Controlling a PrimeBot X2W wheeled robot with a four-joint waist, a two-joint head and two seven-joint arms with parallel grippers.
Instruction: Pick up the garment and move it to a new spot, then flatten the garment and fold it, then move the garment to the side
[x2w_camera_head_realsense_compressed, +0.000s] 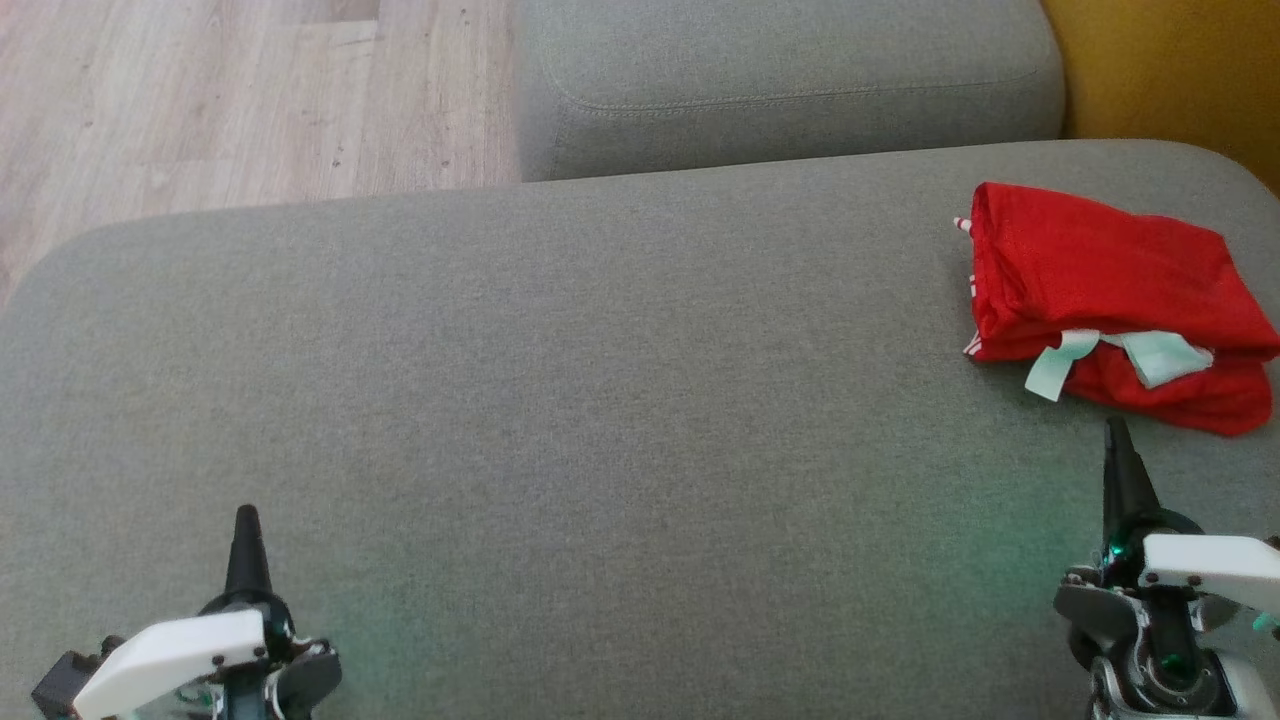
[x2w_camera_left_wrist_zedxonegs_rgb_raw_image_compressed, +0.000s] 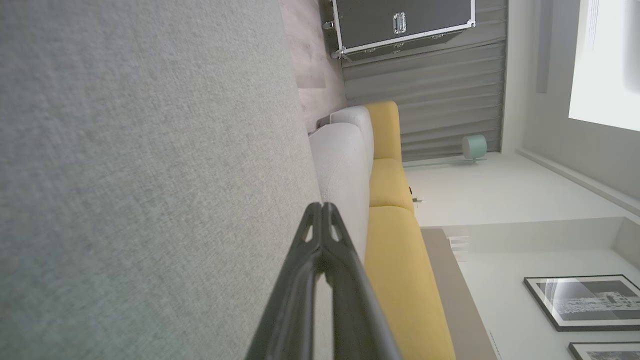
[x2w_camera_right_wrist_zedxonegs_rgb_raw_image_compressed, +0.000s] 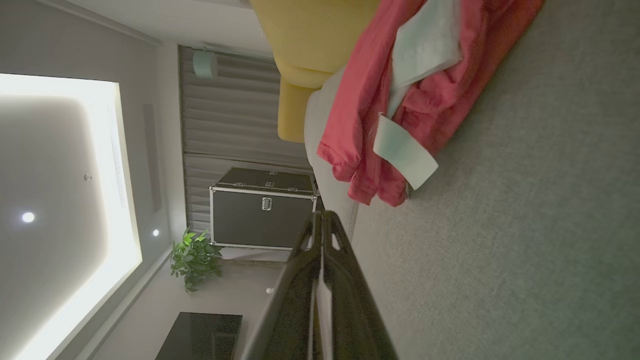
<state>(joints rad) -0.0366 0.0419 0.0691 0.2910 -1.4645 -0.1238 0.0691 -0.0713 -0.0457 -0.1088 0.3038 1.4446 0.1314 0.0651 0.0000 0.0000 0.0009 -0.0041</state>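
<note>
Grey cushion (x2w_camera_head_realsense_compressed: 600, 400): huge, running under both tools and cut off by the frame at both sides and at the near edge.
Wood floor (x2w_camera_head_realsense_compressed: 200, 100): far ahead of the left tool, past the cushion's edge.
Second cushion (x2w_camera_head_realsense_compressed: 780, 80): ahead of both tools, across a narrow gap, its top cut off by the frame.
Yellow sofa (x2w_camera_head_realsense_compressed: 1170, 70): a corner only, well ahead of the right tool.
Black case (x2w_camera_right_wrist_zedxonegs_rgb_raw_image_compressed: 260, 215): in the right wrist view, off beyond the tool's tip; lid latched, contents hidden.
Garment (x2w_camera_head_realsense_compressed: 1100, 270): red, folded into a bundle on the grey cushion, just ahead of the right tool's tip; its far right edge meets the frame.
Plant (x2w_camera_right_wrist_zedxonegs_rgb_raw_image_compressed: 195, 257): green, beside the case.
Pale tags (x2w_camera_head_realsense_compressed: 1150, 355): poking out of the garment's near fold; print too small to read.
Left tool (x2w_camera_head_realsense_compressed: 246, 540): fingers pressed together, pinching nothing, well apart from the garment.
Right tool (x2w_camera_head_realsense_compressed: 1115, 430): fingers pressed together, empty, tip near the garment, not touching.
</note>
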